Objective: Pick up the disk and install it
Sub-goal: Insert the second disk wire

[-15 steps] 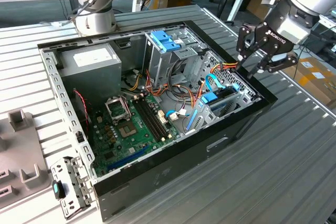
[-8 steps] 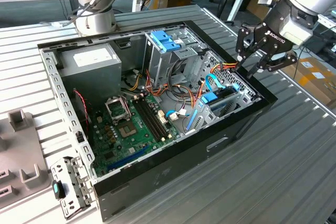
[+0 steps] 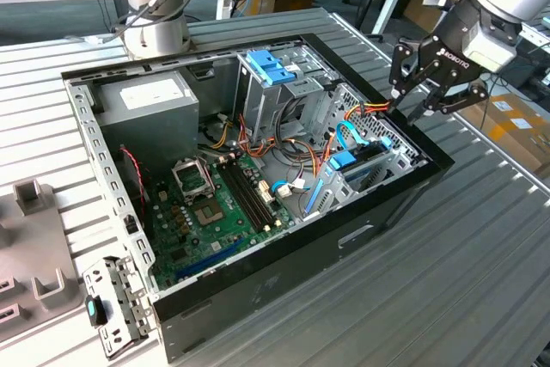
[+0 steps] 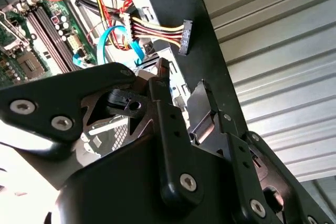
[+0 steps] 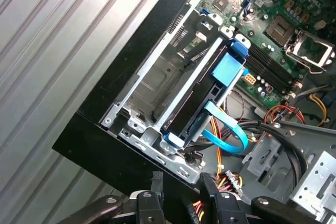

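Note:
The disk [image 5: 191, 106] stands on edge inside the silver drive bay [image 5: 152, 82] at the corner of the open computer case [image 3: 404, 182]. Its light-blue caddy rail [image 5: 229, 69] runs along its edge, and in the exterior view the rail [image 3: 346, 161] shows at the case's right end. My gripper [image 3: 423, 107] hovers above and just outside that end of the case. It is open, with nothing between its black fingers [image 5: 157, 184]. In both wrist views the gripper [image 5: 181, 182] [image 4: 181, 90] sits a short way off the bay, over the case wall.
A loose connector on coloured wires [image 4: 184, 35] and a blue flat cable [image 5: 228, 132] lie beside the bay. A grey power-supply box [image 3: 146, 100], a blue-latched drive cage [image 3: 271, 66] and the motherboard [image 3: 206, 204] fill the case. Grey fixtures [image 3: 34, 238] and a bracket [image 3: 116, 302] lie at the exterior view's left.

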